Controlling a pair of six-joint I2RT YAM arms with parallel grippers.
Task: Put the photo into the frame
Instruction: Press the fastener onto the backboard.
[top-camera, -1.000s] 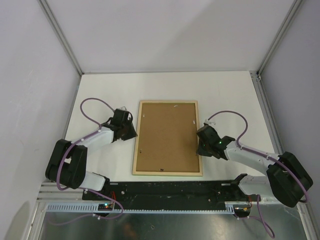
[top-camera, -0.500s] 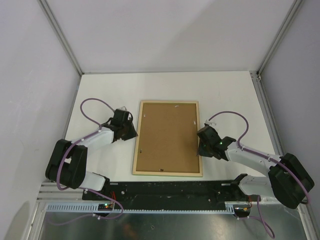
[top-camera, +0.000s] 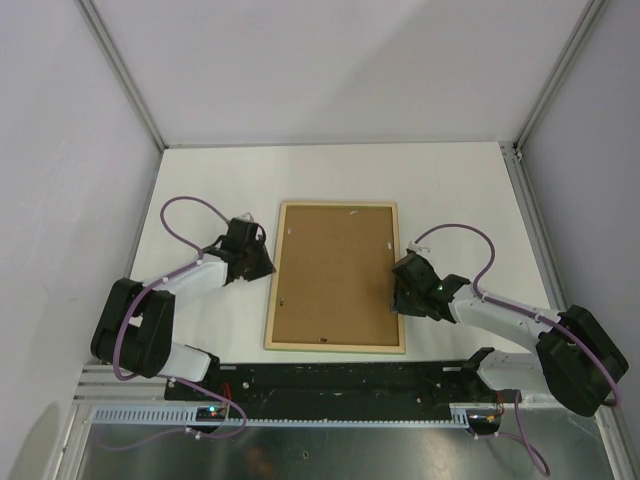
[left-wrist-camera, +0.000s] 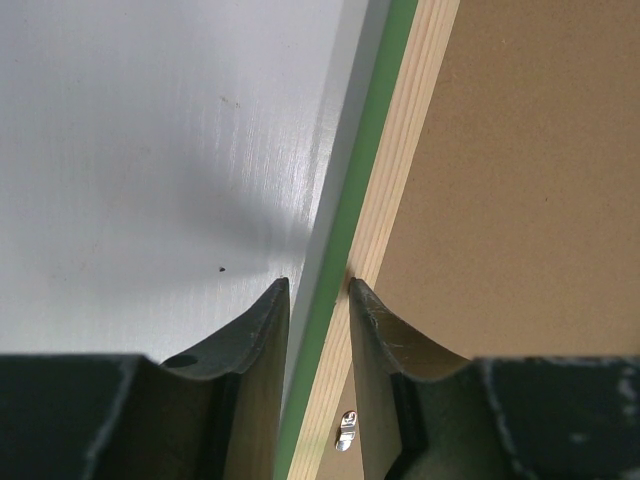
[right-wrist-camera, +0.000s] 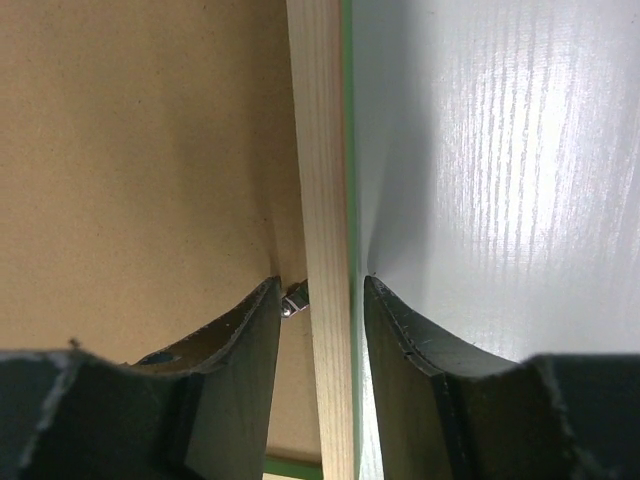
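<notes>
Lying back-up at the centre of the white table (top-camera: 450, 190), the frame (left-wrist-camera: 390, 190) shows pale wood rails around a brown backing board (top-camera: 335, 280), with a green edge along its outside. The left gripper (left-wrist-camera: 318, 290) sits at the frame's 9 o'clock, jaws parted astride the left rail, inner finger touching wood, outer finger just off the green edge. The right gripper (right-wrist-camera: 320, 285) sits between 3 and 4 o'clock, likewise unclenched astride the right rail, a small metal clip (right-wrist-camera: 295, 298) beside its inner finger.
</notes>
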